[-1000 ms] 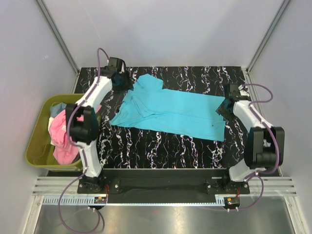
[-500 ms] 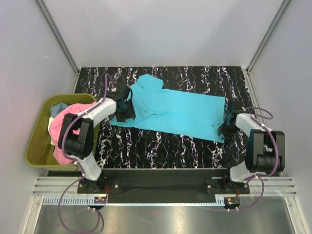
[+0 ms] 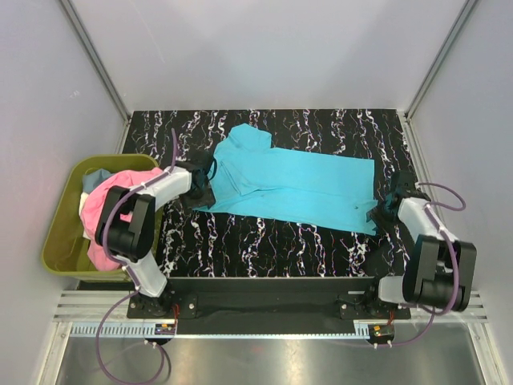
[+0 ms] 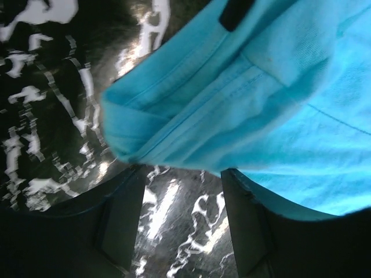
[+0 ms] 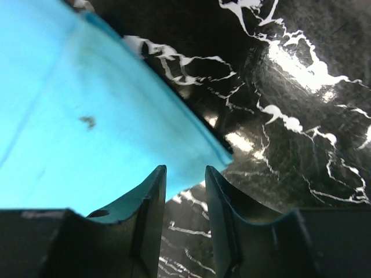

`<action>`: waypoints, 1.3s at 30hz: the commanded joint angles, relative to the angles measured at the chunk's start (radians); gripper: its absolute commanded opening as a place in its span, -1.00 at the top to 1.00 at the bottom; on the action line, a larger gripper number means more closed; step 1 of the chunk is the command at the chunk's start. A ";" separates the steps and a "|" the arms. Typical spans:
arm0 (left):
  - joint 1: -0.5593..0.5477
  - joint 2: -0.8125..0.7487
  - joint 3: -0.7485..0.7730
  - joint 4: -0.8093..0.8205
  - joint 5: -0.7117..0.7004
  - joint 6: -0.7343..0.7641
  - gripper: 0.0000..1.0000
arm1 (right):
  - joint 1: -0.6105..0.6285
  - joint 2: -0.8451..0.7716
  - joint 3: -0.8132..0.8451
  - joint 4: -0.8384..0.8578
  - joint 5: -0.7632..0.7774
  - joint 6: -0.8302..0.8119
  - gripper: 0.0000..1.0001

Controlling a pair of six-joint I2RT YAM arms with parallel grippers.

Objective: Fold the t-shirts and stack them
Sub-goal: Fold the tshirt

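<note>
The turquoise shirt (image 3: 296, 186) lies spread flat across the middle of the black marbled table (image 3: 264, 249). Its collar end is toward my left arm and its hem toward my right.

My left claw (image 4: 182, 172) sits low at the shirt's left edge, beside the sleeve. Its fingers (image 4: 122, 217) are spread wide apart, with bare table showing between them. The doubled, stitched edge of the cloth lies just past the tips. Some of the cloth lies beyond the finger on the right of that view, but nothing is clamped.

My right claw (image 5: 184, 171) is down at the shirt's near right corner. Its fingers (image 5: 148, 217) stand only a narrow gap apart. The pointed corner of the cloth lies right at the tips, its edge crossing the mouth of the gap. I cannot tell whether any cloth is pinched there.

Off the table's left side is a green bin (image 3: 58, 241). It holds a heaped pink shirt (image 3: 100, 220) and a bit of pale blue cloth (image 3: 94, 178) behind that.
</note>
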 commanded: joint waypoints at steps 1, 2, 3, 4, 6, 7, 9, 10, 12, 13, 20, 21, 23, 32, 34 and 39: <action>0.002 -0.079 0.128 -0.040 -0.070 0.023 -0.21 | -0.003 -0.115 0.041 -0.057 -0.004 0.001 0.17; 0.002 -0.082 0.147 -0.043 -0.061 0.036 -0.21 | -0.003 -0.127 0.074 -0.063 -0.009 -0.009 0.17; 0.002 -0.082 0.160 -0.040 -0.053 0.046 -0.22 | -0.003 -0.132 0.088 -0.061 -0.024 -0.044 0.17; 0.002 -0.078 0.174 -0.036 -0.043 0.059 -0.23 | 0.000 -0.139 0.098 -0.039 -0.062 -0.063 0.16; 0.006 -0.070 0.170 0.005 0.006 0.073 -0.23 | 0.046 -0.144 0.107 0.007 -0.145 -0.100 0.14; 0.009 -0.070 0.144 0.051 0.052 0.091 -0.19 | 0.079 -0.143 0.111 0.044 -0.151 -0.104 0.13; 0.011 -0.073 0.118 0.201 0.294 0.153 -0.15 | 0.192 -0.112 0.150 0.064 -0.130 -0.092 0.11; 0.011 -0.058 0.130 0.228 0.365 0.158 -0.13 | 0.242 -0.098 0.165 0.075 -0.122 -0.083 0.11; 0.009 -0.021 0.174 0.233 0.453 0.122 -0.12 | 0.280 -0.057 0.205 0.077 -0.119 -0.046 0.11; 0.006 0.017 0.196 0.240 0.477 0.114 -0.12 | 0.294 -0.040 0.214 0.084 -0.125 -0.042 0.12; -0.029 0.108 0.251 0.265 0.482 0.025 -0.27 | 0.299 -0.076 0.242 0.061 -0.070 -0.075 0.11; -0.035 0.129 0.250 0.286 0.488 0.002 -0.27 | 0.299 -0.084 0.242 0.060 -0.070 -0.078 0.11; -0.044 0.158 0.254 0.294 0.469 -0.013 -0.22 | 0.299 -0.093 0.240 0.063 -0.070 -0.081 0.11; -0.055 0.260 0.309 0.291 0.438 -0.039 0.02 | 0.299 -0.127 0.233 0.057 -0.070 -0.100 0.11; -0.057 0.274 0.322 0.285 0.438 -0.041 0.10 | 0.299 -0.138 0.230 0.051 -0.065 -0.101 0.11; -0.058 0.284 0.345 0.302 0.441 -0.046 0.28 | 0.299 -0.149 0.220 0.054 -0.036 -0.109 0.11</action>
